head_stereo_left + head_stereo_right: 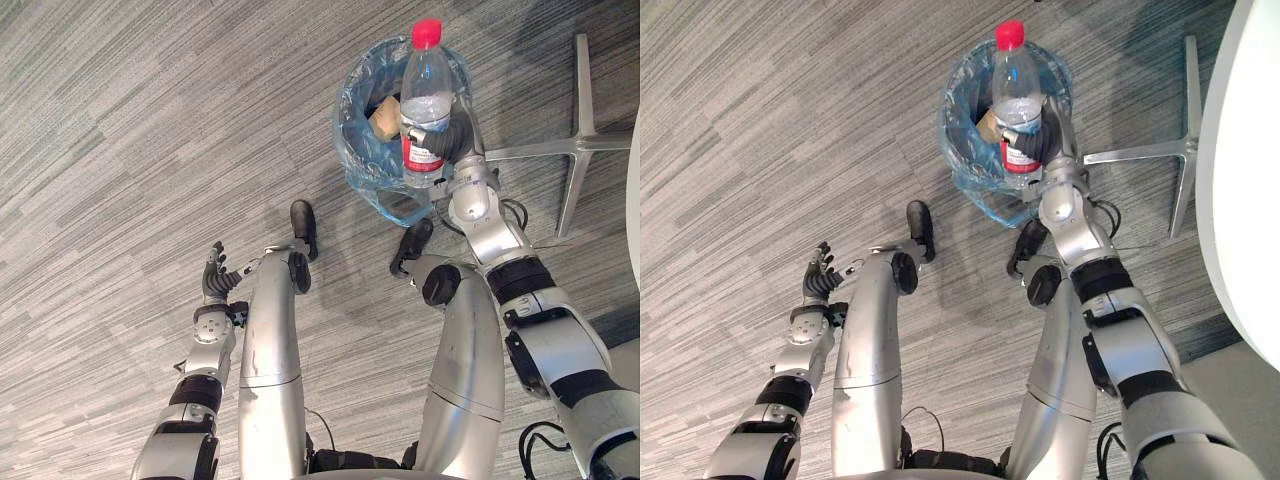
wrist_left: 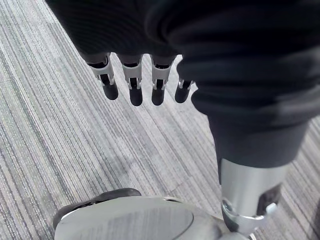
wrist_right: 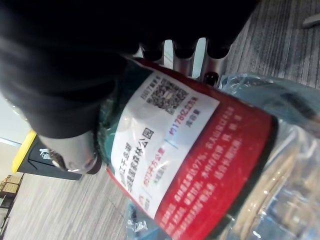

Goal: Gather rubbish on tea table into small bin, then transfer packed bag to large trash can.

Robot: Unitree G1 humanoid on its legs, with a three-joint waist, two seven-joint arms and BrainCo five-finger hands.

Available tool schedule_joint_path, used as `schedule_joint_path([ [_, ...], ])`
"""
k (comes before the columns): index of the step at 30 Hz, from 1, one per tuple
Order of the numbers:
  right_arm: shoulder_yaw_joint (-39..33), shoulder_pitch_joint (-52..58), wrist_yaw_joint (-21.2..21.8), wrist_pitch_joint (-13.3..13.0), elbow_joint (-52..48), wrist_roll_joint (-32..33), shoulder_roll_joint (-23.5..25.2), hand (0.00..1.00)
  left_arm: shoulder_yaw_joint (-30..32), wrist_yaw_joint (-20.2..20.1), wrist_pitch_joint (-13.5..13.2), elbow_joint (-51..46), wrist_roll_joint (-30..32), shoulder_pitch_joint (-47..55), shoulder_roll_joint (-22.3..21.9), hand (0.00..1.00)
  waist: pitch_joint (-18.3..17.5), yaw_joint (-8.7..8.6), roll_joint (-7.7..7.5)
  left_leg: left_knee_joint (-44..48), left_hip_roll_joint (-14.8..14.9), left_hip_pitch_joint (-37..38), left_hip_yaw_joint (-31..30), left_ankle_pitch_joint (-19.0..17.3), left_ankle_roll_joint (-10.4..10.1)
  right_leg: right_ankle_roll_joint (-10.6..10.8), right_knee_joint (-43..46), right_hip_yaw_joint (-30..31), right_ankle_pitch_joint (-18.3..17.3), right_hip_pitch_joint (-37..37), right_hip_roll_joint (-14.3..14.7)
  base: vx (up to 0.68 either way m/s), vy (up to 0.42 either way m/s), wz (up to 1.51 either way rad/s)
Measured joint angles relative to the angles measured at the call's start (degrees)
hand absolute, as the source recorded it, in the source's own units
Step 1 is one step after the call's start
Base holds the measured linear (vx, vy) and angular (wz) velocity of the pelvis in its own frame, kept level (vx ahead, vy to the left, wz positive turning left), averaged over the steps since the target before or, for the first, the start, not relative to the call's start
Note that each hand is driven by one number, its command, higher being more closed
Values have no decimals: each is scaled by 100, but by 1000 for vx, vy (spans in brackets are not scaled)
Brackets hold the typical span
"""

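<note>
A clear plastic bottle (image 1: pixel 427 95) with a red cap and red label lies on its side in my right hand (image 1: pixel 448 142), whose fingers (image 3: pixel 186 52) curl round the label (image 3: pixel 200 150). I hold it directly over the small bin (image 1: pixel 375 170), which is lined with a blue bag and has a brownish scrap (image 1: pixel 385 118) inside. My left hand (image 1: pixel 217 280) hangs low at my side over the carpet, its fingers (image 2: pixel 132 82) relaxed and holding nothing.
A grey metal chair or table base (image 1: pixel 575 145) spreads on the carpet right of the bin. A white table edge (image 1: pixel 1240 200) runs down the right side. A dark bin with a yellow top (image 3: pixel 30 150) stands far off.
</note>
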Motion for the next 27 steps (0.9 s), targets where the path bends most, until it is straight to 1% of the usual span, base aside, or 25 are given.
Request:
schedule_joint_path([
  [4,-51,-159,-147,24,149,5,17,0,-31,16,0,-12,0,0,1,0,-9,14,3,40,-10,-12,-33,14,24,-21,73,-20,-60,-1,-8,-3,25,4],
  [7,-103,-195,-163,27,146,60,11,0,-35,17,1,-23,-1,1,-1,0,-12,23,4,51,-9,-18,-56,14,23,-43,103,-40,-88,-1,-8,-2,7,1],
  [13,-123,-187,-164,4,-176,63,15,0,-32,16,4,-24,-2,4,6,0,-16,20,6,85,4,-19,-92,11,18,-95,165,-64,-134,-1,-4,0,0,0],
  [19,-169,-111,-159,-8,-459,34,23,0,-29,15,8,-42,0,7,9,0,-19,23,4,92,10,-26,-105,-3,-5,-104,169,-76,-140,0,9,0,0,0],
  [24,24,99,-139,-26,-849,-242,13,0,-20,15,13,-59,1,26,18,0,-20,13,1,118,22,-22,-110,-5,-5,-103,164,-77,-140,19,20,0,0,0],
  [27,201,228,-115,-38,-1028,-640,6,0,-20,15,33,-80,4,34,23,0,-20,15,1,122,40,18,-117,-14,-18,-103,148,-90,-140,77,37,-5,9,-1],
])
